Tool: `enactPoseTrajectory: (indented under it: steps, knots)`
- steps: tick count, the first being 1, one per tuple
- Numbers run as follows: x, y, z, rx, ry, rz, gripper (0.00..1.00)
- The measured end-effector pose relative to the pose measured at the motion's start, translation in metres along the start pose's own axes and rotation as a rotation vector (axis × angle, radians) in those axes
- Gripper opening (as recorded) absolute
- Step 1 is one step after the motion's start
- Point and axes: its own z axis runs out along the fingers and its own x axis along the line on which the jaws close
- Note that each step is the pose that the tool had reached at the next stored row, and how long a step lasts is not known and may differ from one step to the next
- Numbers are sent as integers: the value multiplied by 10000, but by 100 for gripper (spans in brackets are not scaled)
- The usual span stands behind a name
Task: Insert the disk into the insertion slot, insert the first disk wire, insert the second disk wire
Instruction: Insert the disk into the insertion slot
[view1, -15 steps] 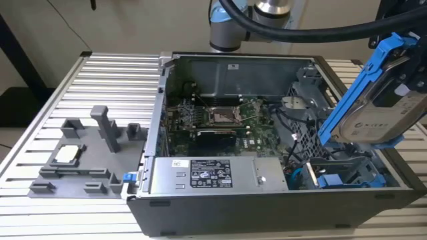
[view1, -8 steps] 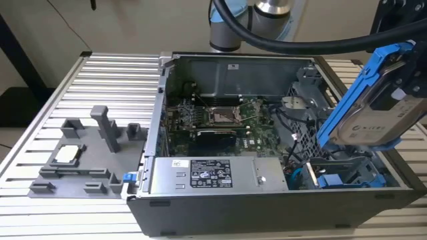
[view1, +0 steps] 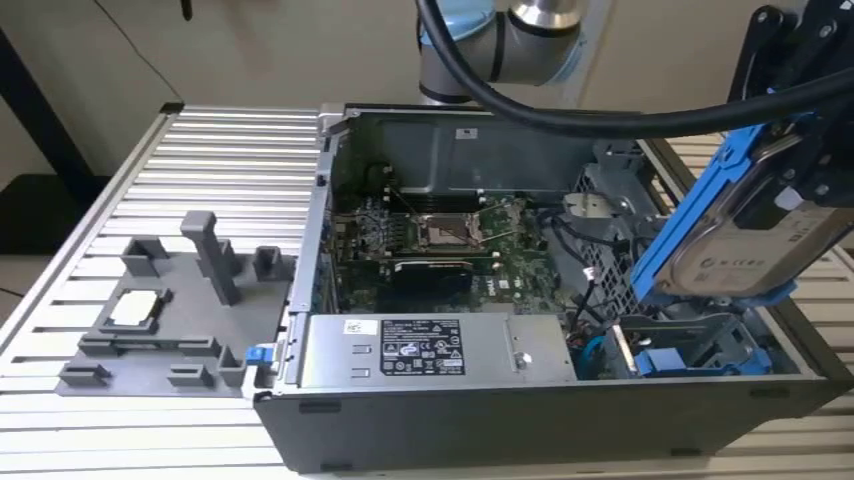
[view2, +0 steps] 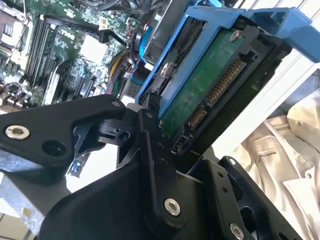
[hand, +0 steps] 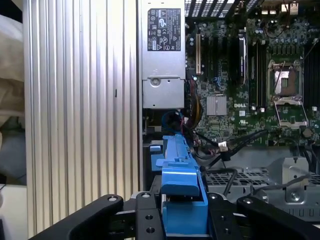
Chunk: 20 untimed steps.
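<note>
Exterior view — jaws clamp white-labelled disk (view1: 742, 248).

disk (view1: 747, 245) | silver, blue frame | steeply tilted, aloft | over computer case (view1: 534, 425), exterior view's right

Robotics lab test bench: ribbed aluminium table (view1: 200, 140) w/ an open desktop PC case (view1: 534, 420), motherboard (view1: 514, 262) exposed, grey parts fixture (view1: 100, 345) beside it, robot arm (view1: 534, 40) behind.

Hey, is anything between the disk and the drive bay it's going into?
Nothing visible does. The hand holds the disk tilted above the drive cage; the other blue carrier sits lower in that cage, and black cables lie beside it.
</note>
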Motion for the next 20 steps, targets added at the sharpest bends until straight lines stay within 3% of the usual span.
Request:
enactPoseTrajectory:
  steps: [20]
  knots:
    - [-1, -33, 125, 1, 7, -206, 33]
